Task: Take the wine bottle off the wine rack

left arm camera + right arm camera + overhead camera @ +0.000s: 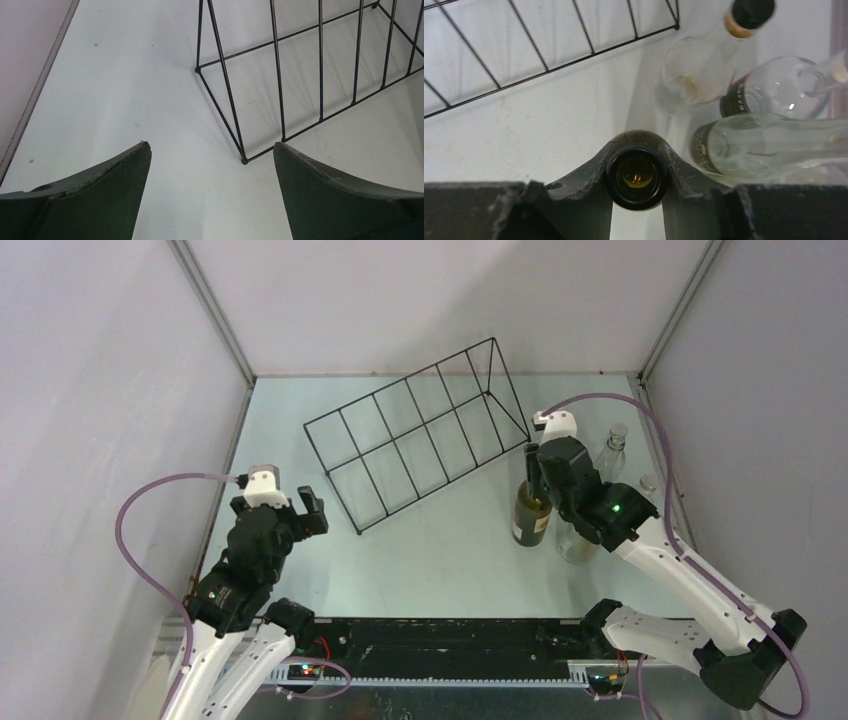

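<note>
We see the right gripper (637, 150) clamped on the neck of the wine bottle (530, 520), one finger pressed to each side just below the open mouth. The bottle is dark olive glass and stands upright towards the right edge of the table (440, 570), outside the wine rack (415, 430) and just beside its right end; we cannot tell whether its base rests on the surface. The rack lies diagonally across the middle and back of the table, and all of its compartments that we can see have nothing in them. Several clear glass bottles (764, 142) crowd together between the dark bottle and the right edge. The left gripper (211, 146) hangs near the left edge with its fingers spread wide on nothing, facing the rack's near left corner.
</note>
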Action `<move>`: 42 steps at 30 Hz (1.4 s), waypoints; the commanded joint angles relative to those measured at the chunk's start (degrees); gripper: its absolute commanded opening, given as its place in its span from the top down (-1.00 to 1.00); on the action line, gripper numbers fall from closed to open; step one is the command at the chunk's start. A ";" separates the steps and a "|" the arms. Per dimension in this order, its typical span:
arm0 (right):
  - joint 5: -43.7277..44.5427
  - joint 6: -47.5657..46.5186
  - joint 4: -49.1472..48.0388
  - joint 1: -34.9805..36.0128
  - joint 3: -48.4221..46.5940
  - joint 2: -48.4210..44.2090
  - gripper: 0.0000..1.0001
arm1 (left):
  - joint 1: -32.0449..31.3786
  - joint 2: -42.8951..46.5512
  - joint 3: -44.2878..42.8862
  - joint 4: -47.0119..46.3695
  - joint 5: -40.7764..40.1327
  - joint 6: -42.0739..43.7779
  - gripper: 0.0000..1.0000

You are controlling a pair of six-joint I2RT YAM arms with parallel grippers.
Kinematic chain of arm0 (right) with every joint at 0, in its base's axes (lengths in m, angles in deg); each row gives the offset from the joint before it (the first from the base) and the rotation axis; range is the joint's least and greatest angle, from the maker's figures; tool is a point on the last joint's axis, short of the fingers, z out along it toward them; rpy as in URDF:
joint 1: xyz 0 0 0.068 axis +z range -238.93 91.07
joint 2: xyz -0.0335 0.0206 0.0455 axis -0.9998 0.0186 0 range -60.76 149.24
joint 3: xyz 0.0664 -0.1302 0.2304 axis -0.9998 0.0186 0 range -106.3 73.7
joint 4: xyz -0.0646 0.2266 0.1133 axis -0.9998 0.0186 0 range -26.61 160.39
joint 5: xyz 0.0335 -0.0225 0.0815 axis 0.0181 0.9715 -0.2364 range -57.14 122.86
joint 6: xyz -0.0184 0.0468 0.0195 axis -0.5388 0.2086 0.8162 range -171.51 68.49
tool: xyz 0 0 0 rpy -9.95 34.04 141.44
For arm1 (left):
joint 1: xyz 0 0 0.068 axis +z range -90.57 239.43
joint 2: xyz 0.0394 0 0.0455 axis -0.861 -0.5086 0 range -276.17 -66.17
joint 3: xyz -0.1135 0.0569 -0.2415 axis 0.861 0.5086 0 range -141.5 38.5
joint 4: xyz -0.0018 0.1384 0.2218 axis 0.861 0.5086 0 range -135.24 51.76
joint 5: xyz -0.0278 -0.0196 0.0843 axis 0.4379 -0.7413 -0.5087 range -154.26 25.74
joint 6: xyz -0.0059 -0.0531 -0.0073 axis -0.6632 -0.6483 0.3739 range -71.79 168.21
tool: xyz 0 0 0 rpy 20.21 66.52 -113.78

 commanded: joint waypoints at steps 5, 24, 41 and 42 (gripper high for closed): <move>-2.27 -3.75 -7.41 -7.67 0.05 -3.62 0.99 | 0.38 0.09 0.49 -2.21 1.09 1.50 -1.00; -5.05 -6.41 -12.51 -16.47 0.06 0.23 0.65 | 0.39 -0.29 0.65 -2.61 2.24 2.09 -0.99; -5.24 -5.70 -11.64 -17.53 0.06 -1.13 -0.19 | 0.38 -0.13 0.74 -2.60 2.64 2.34 -0.99; -5.31 -5.83 -11.79 -17.57 0.06 -1.96 -0.22 | 0.38 -0.16 0.74 -2.58 2.58 2.31 -0.99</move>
